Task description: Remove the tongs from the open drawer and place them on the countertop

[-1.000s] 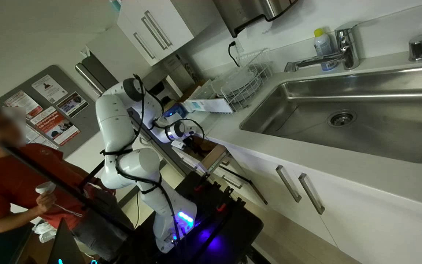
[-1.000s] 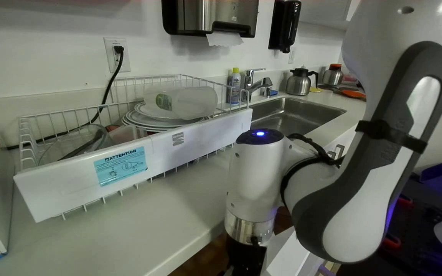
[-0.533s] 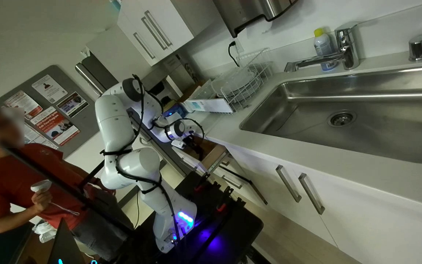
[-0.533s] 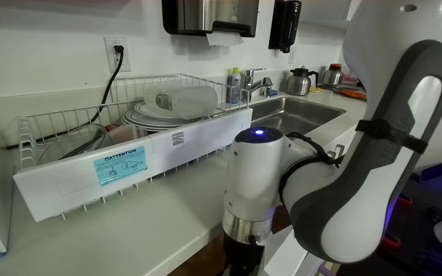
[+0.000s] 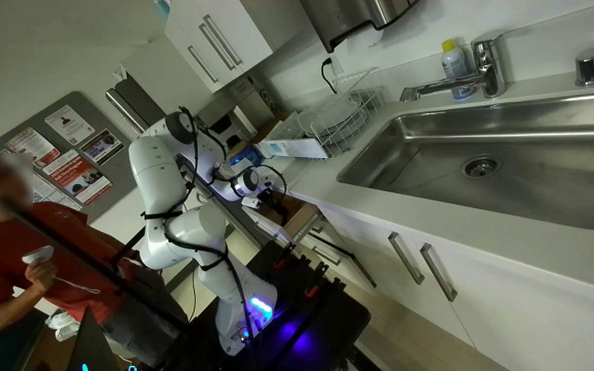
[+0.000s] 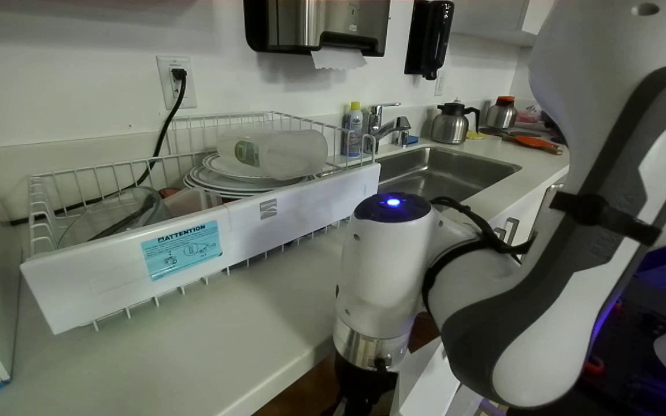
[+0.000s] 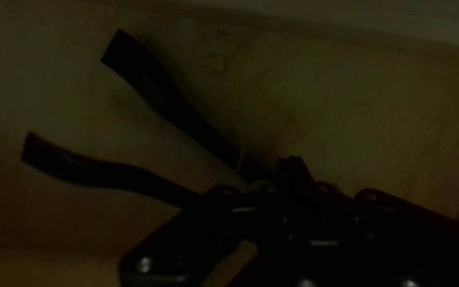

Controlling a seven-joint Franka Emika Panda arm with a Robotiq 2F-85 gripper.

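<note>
Black tongs (image 7: 153,89) lie splayed on the wooden bottom of the open drawer (image 7: 353,119), their two arms running from the left toward my gripper. My gripper (image 7: 291,161) is down inside the drawer, over the part where the arms come together. Its fingertips are nearly together, with the tongs most likely pinched between them. In an exterior view, the open drawer (image 5: 302,221) sits below the edge of the countertop (image 5: 379,206), and the tongs cannot be made out there.
A wire dish rack (image 6: 304,202) with plates stands on the countertop behind the drawer. Farther along are the steel sink (image 5: 441,159) and the faucet (image 5: 488,67). A person (image 5: 70,247) holding a white controller stands beside the arm.
My gripper's fingers have drawn together inside the drawer. The upper arm links have swung slightly, while the hand stays nearly in place. The person's hand with the controller has moved up and away.
</note>
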